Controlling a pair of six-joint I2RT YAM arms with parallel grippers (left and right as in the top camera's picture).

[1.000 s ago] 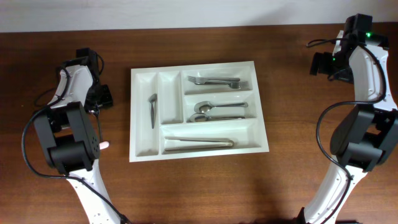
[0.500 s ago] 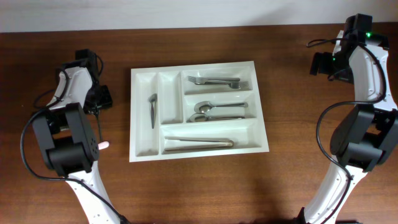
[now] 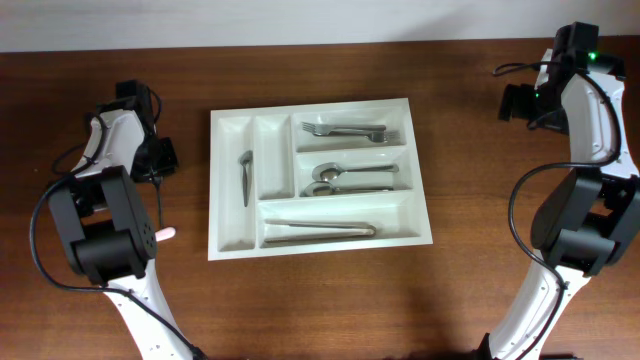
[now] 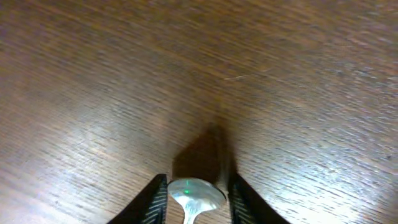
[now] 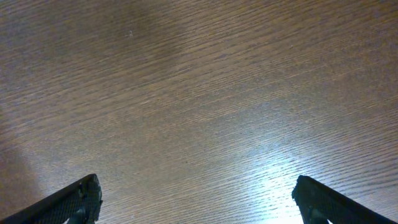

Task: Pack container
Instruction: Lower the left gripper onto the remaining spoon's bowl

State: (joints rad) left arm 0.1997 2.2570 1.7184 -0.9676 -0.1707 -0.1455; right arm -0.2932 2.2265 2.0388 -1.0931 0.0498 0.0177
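Note:
The white cutlery tray (image 3: pixel 232 246) lies in the middle of the wooden table. It holds forks (image 3: pixel 350 130), spoons (image 3: pixel 350 178), knives (image 3: pixel 318 231) and one small utensil (image 3: pixel 246 175) in an upright compartment. My left gripper (image 3: pixel 163 157) is to the left of the tray, above the table. In the left wrist view its jaws (image 4: pixel 196 194) are closing on a metal spoon (image 4: pixel 196 194), bowl end forward, above bare wood. My right gripper (image 3: pixel 515 103) is far right at the back, open and empty; its fingers (image 5: pixel 198 198) are spread wide over bare table.
A small pink object (image 3: pixel 166 233) shows beside the left arm. Both arm bases stand at the table's front edge. A white wall runs along the table's back edge.
My left gripper has stayed in place. The right arm and the tray have not moved.

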